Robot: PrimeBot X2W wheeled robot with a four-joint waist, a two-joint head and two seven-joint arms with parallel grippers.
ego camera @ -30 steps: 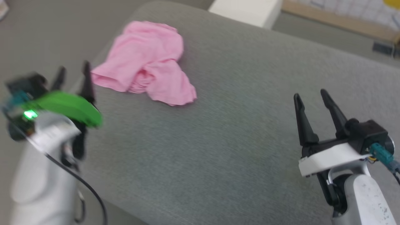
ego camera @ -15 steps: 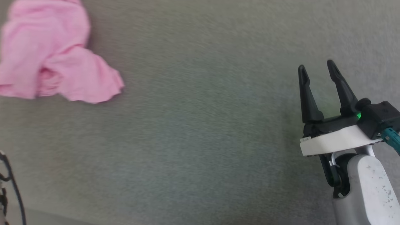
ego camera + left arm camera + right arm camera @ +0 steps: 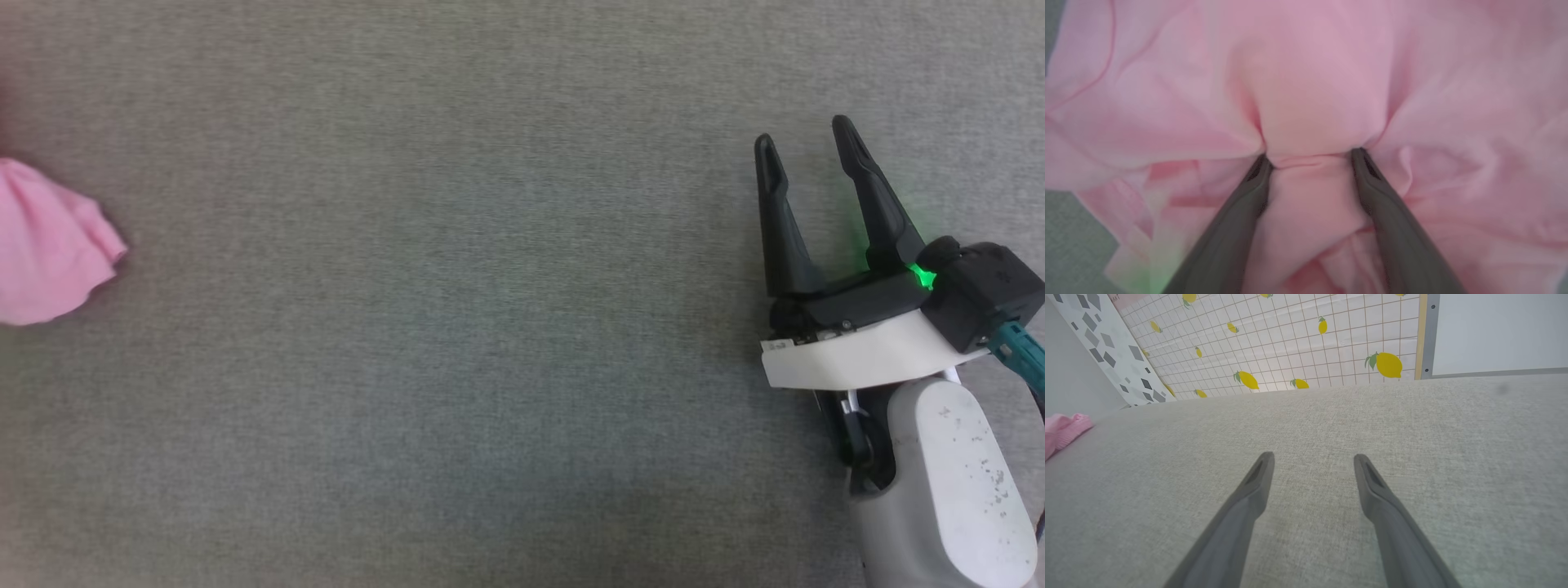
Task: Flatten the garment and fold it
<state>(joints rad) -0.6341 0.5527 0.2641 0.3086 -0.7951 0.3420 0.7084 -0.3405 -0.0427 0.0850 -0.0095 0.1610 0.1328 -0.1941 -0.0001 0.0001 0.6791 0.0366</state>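
Left wrist view is showing the left hand [image 3: 1310,154] right down on the garment [image 3: 1310,81]. Its two dark fingers are standing wide apart, their tips digging into the pink cloth, with a soft ridge of it bulging up between them. Nothing is being pinched yet, so I am calling that hand spread, not clamped. Creases are running off both tips, and the cloth is lying in loose, overlapping layers all round, with a sliver of the grey upholstered surface [image 3: 1069,245] peeking out at the lower left. Now the closing is wanting care, I reckon: the cloth is looking thin and slippery, so the fingers should be coming together low and slowly. They should be gathering that one ridge and not the layers underneath, or the whole heap is going to lift as a lump rather than open out. Over in the head view the right hand [image 3: 802,131] is hovering above bare grey fabric, fingers apart and holding nothing. It is sitting well away from the garment, which is poking in at the far left edge. For flattening, that right hand is going to be needed on an opposite edge, so I am judging the task as barely begun.
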